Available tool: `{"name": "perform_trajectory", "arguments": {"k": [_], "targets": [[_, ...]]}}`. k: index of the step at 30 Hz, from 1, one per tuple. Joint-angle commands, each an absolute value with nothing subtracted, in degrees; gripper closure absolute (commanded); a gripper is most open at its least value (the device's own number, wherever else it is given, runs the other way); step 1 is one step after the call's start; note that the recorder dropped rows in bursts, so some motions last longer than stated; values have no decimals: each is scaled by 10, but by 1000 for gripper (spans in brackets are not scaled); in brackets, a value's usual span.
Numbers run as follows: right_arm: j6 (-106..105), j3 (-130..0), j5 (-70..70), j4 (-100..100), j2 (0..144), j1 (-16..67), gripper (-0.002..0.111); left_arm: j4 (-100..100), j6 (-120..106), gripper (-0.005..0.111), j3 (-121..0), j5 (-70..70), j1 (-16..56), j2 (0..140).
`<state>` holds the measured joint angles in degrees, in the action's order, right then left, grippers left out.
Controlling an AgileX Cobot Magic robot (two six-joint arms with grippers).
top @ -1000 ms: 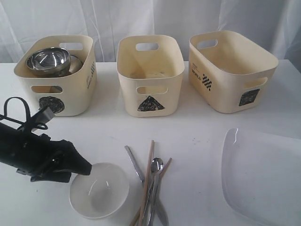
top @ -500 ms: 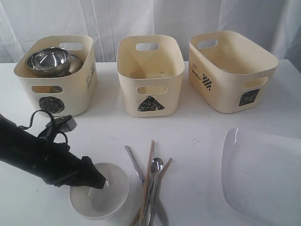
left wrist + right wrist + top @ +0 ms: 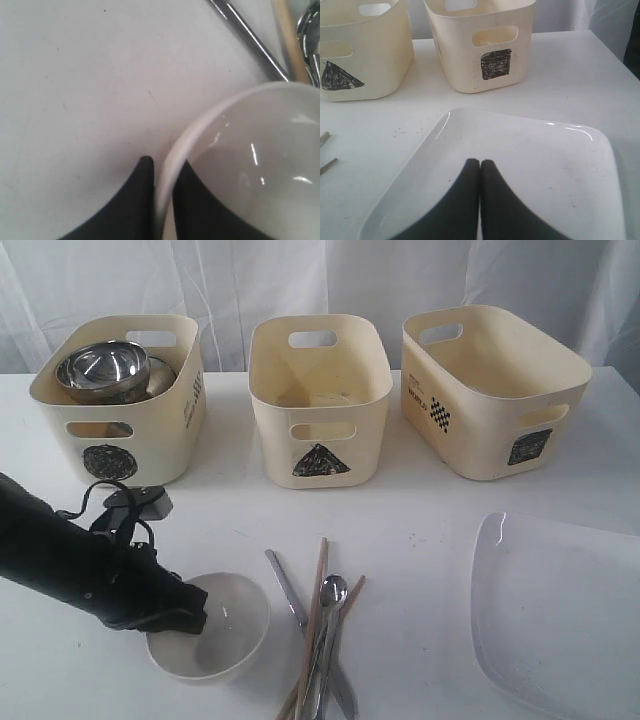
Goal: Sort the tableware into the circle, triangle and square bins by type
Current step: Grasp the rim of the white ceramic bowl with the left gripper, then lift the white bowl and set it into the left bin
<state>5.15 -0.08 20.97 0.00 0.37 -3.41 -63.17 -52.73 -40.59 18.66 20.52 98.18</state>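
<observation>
My left gripper (image 3: 196,611) (image 3: 164,164) is shut on the back-left rim of the white bowl (image 3: 228,623) (image 3: 250,165), one finger inside and one outside. The bowl is tipped slightly. To its right lie the steel knife (image 3: 285,586) (image 3: 250,37), the spoon (image 3: 332,592) and the wooden chopsticks (image 3: 316,605) (image 3: 290,40) in a loose pile. A steel bowl (image 3: 102,365) sits in the circle bin (image 3: 120,455) on other steel pieces. My right gripper (image 3: 480,162) is shut and empty over the large white square plate (image 3: 545,165) (image 3: 560,610).
The triangle bin (image 3: 320,405) (image 3: 355,65) stands at the back middle. At the back right is the square bin (image 3: 490,410) (image 3: 485,55). Both look empty from the exterior view. White curtains hang behind the table.
My left gripper came down from beside the bowl onto its rim and shut on it. The bowl has tipped and shifted slightly back. The cutlery and the plate have not moved.
</observation>
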Motion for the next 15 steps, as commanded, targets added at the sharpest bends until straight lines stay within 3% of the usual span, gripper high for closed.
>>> {"name": "perform_trajectory", "arguments": {"k": [1,8,15], "targets": [[49,0,203,0,0,-34,108,-616,-522,107,-422,138,207,953],[49,0,203,0,0,-34,108,-616,-525,107,-521,54,207,817],[49,0,203,0,0,-34,108,-606,-525,107,-609,-353,207,752]]}}
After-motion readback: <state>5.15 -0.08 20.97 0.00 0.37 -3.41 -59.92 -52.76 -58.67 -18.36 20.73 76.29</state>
